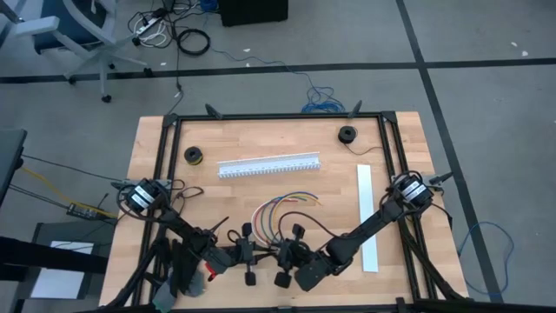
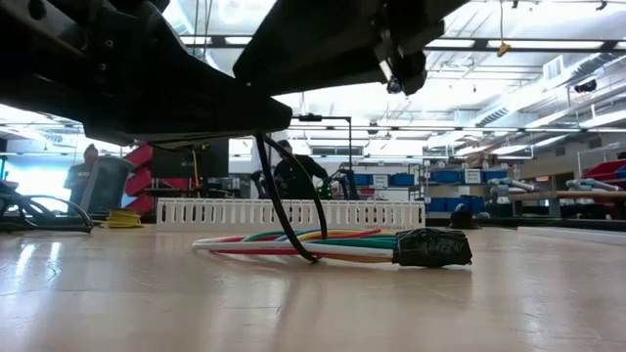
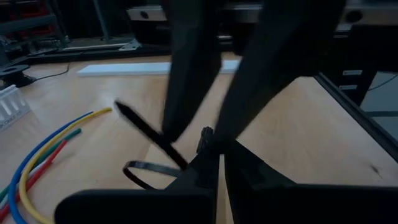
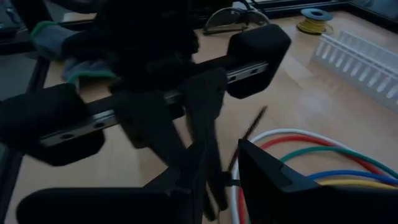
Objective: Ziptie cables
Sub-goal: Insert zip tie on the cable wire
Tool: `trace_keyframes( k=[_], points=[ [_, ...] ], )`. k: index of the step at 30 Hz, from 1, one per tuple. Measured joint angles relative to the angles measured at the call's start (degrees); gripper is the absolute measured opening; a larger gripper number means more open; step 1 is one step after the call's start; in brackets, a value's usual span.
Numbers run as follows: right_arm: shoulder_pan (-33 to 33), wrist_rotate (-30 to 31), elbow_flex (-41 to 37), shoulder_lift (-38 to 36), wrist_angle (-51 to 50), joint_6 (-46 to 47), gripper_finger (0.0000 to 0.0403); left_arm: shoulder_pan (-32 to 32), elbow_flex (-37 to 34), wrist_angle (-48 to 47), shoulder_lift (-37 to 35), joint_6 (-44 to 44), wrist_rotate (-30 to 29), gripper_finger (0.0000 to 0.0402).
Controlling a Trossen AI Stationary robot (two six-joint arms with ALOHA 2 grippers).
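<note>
The cables lie on the wooden table a little near of its middle, a loose bundle of red, green, blue, yellow and white wires curving in an arc; from table height they run flat along the wood and end in a small dark plug at the right. A black zip tie hangs down from the left gripper as a thin loop, its lower end just at the bundle. Both grippers meet over the near part of the table, just near of the cables. The left gripper has its fingers pressed fully together, and its wrist camera shows the zip tie's strap and loop right at their tips. The right gripper has its fingers nearly closed, a narrow gap between them where the zip tie's strap passes; whether they truly pinch it I cannot tell. Farther off, beyond the cables, a long white slotted channel lies across the table. A flat white strip lies along the right side, and two small spools sit near the far corners.
</note>
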Motion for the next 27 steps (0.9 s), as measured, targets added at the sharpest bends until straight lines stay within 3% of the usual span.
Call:
trace_keyframes(
  k=[11,21,27],
  points=[
    [-0.2,1.5,0.0,0.0,-2.9,3.0,0.0075,-0.1,0.0,0.1,0.0,0.0,0.2,0.0],
    [-2.4,-5.3,0.0,0.0,-3.0,2.9,0.0072,0.0,0.0,2.4,0.1,2.7,1.8,0.0],
    [-2.4,-5.9,0.0,0.0,-3.0,0.9,0.0007,0.0,0.0,2.9,0.1,2.8,1.8,0.0]
  ],
)
